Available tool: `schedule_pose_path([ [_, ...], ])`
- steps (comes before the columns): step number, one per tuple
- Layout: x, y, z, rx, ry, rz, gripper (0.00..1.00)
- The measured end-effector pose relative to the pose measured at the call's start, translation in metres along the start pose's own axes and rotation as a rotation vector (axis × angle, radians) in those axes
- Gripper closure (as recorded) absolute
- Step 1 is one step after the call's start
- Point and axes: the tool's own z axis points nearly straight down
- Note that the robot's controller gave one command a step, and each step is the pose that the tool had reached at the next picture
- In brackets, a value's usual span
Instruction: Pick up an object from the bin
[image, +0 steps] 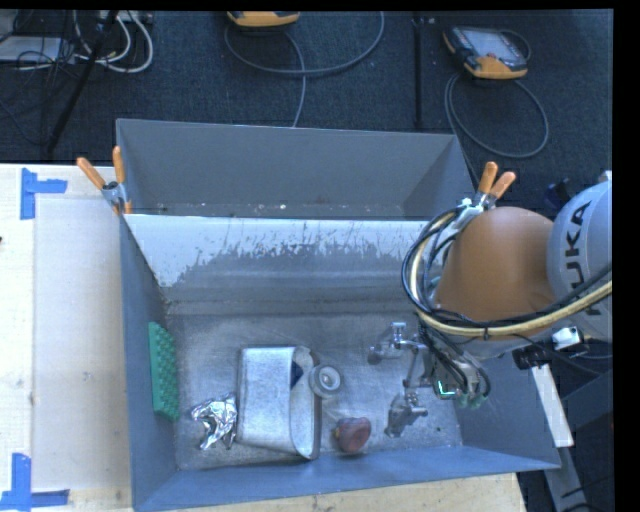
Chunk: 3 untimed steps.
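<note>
My gripper (389, 388) is low over the bin's floor at the right, open, with nothing between its fingers. One fingertip (380, 352) points left toward the back, the other (396, 424) is nearer the front wall. Just left of the front fingertip lies a small reddish-brown rounded lump (351, 434), apart from it. A small grey round cap-like thing (325, 379) sits further left, beside a grey-white folded pouch (270, 400) with a dark blue patch at its top edge.
A crumpled piece of silver foil (215, 422) lies at the front left next to the pouch. A green ridged strip (163, 368) lies along the left wall. The arm, with its brown dome and cables, hangs over the bin's right side.
</note>
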Motion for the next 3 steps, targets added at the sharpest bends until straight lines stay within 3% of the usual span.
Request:
schedule_pose_path([
  [1,0.005,0.018,0.092,0.001,-0.018,-0.072,0.00],
  [2,0.007,0.019,0.097,0.001,-0.009,-0.072,1.00],
  [3,-0.011,0.007,-0.036,0.003,-0.015,-0.352,1.00],
])
